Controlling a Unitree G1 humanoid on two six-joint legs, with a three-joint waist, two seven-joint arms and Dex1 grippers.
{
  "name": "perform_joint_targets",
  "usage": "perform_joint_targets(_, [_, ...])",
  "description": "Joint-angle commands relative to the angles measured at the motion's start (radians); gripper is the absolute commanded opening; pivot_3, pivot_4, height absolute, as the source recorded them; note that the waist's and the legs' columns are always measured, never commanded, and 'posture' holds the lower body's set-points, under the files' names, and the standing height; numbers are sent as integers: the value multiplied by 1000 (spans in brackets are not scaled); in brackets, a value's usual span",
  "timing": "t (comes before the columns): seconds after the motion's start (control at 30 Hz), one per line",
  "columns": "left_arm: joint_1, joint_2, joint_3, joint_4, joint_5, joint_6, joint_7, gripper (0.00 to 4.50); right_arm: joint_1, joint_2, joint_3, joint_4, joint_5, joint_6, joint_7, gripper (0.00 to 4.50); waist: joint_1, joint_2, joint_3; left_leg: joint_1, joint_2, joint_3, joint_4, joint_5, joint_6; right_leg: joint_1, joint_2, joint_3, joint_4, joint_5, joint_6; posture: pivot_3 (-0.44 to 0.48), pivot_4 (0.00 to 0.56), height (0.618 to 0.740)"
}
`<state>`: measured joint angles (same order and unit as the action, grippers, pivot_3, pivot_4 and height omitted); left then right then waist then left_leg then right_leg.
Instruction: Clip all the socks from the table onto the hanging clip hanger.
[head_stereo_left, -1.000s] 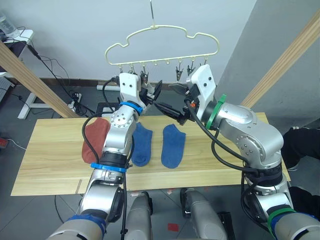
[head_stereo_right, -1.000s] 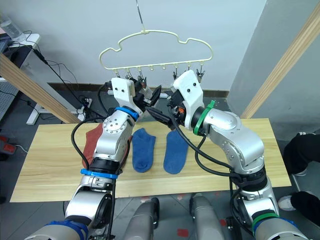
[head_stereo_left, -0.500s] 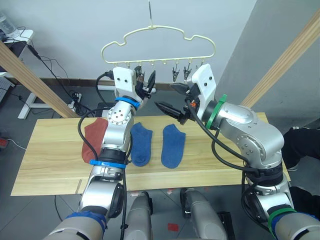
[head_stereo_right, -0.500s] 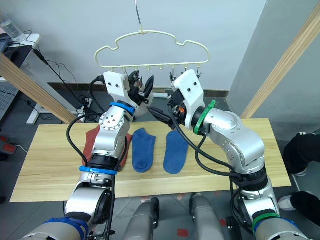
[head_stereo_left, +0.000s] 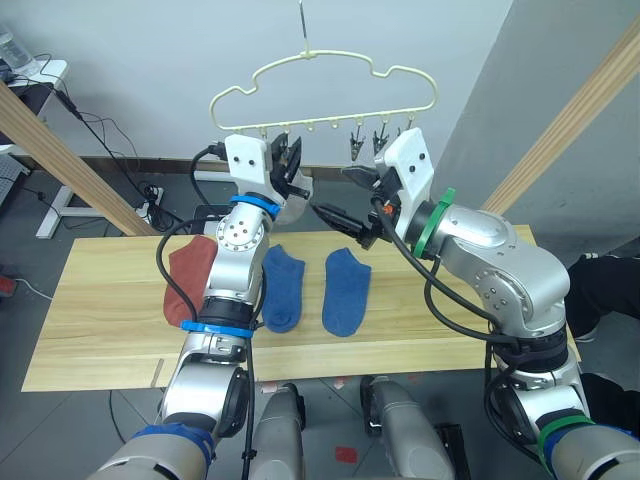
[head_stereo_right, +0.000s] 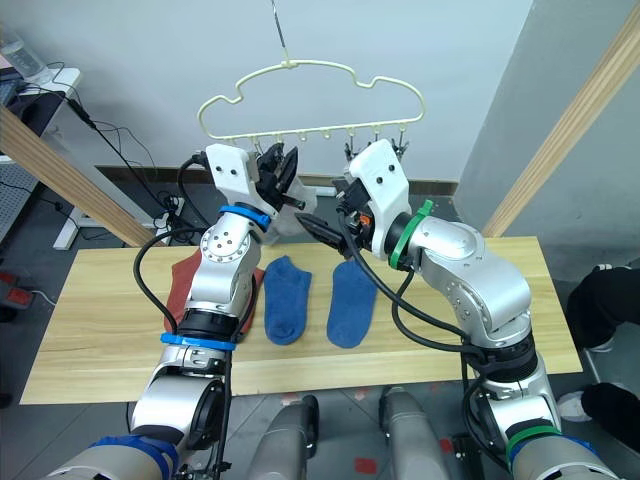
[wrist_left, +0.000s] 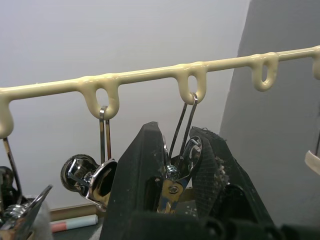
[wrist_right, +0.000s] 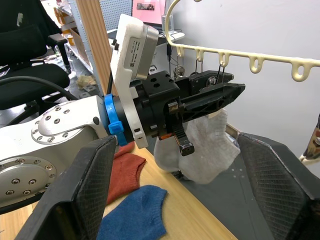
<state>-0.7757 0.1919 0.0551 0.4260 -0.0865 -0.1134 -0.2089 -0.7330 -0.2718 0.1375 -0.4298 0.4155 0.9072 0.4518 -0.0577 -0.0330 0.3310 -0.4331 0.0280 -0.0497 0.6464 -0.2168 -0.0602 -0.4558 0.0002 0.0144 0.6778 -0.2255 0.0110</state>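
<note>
On the table (head_stereo_left: 100, 330), nearest me: two blue socks (head_stereo_left: 283, 288) side by side, a rust-red sock (head_stereo_left: 188, 280) to their left.
Right gripper (head_stereo_left: 340, 198): I see it spread wide, empty — facing the left one.
Left gripper (wrist_left: 175, 165): pinching a metal clip (wrist_left: 172, 182) of the clip hanger (head_stereo_left: 330, 95).
Light grey sock (wrist_right: 200, 150): hanging beside it.

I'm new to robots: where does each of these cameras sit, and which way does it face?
Left eye view: on the head, facing down over both arms at the pale-yellow cloud-shaped wire hanger, blue ankle socks, light wooden table.
Right eye view: beside it, same scene.
Left wrist view: along the left claw, shut on a small metal clip.
Right wrist view: between the open right claw's fingers, at the left claw.
Both wrist views share the hanger's rail.
</note>
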Motion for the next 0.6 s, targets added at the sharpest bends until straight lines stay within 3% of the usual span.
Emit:
perform_joint_targets(0.03, [-5, 3, 2, -38, 9, -7, 3, 874, -13, -3, -15, -34, 9, -18, 0, 4012, 0, 0, 0, 0, 0, 0, 0, 0, 0, 0, 0, 0, 0, 0, 0, -98, 305, 740])
perform_joint_targets(0.47, [6, 7, 2, -64, -4, 21, -17, 554, 47, -33, 14, 20, -27, -60, 13, 4012, 0, 0, 0, 0, 0, 0, 0, 0, 0, 0, 0, 0, 0, 0, 0, -93, 308, 740])
perform_joint_targets(0.6, [26, 8, 9, -146, -74, 165, -76, 554, 122, -108, 106, 144, -108, -92, 47, 4012, 2, -1, 0, 0, -1, 0, 0, 0, 0, 1, -1, 0, 0, 0, 0, -78, 313, 740])
